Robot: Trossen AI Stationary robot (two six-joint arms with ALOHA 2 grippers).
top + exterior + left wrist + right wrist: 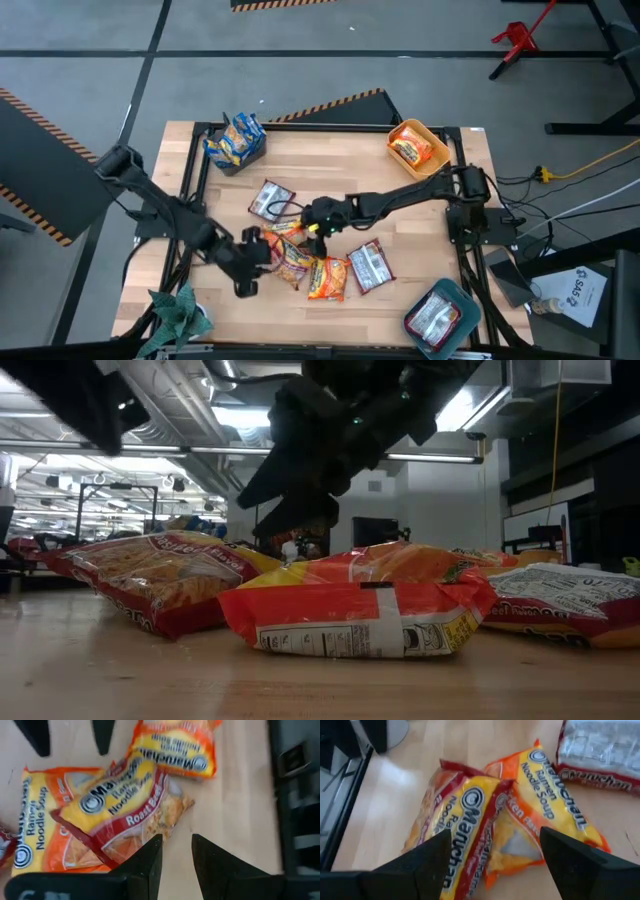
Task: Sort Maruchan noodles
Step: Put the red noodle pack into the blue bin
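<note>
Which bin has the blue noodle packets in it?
The grey bin at the table's far left corner holds blue-and-yellow packets; the yellow bin holds orange, the teal bin silver.

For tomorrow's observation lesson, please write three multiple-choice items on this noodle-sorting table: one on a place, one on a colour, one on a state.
1. Where does the yellow bin stand in the high view?
A. at the table's far right corner
B. at its middle
C. at its near left corner

2. What colour are the packets in the grey bin?
A. silver and red
B. blue and yellow
C. green

3. How are the right gripper fingers?
A. shut on a packet
B. holding a bin
C. open above the loose packets

Answers:
1 A, since the high view shows the yellow bin at the table's far right corner.
2 B, since blue-and-yellow packets fill the grey bin.
3 C, since the right wrist view shows a wide gap between the fingers, with the packets below them.
</note>
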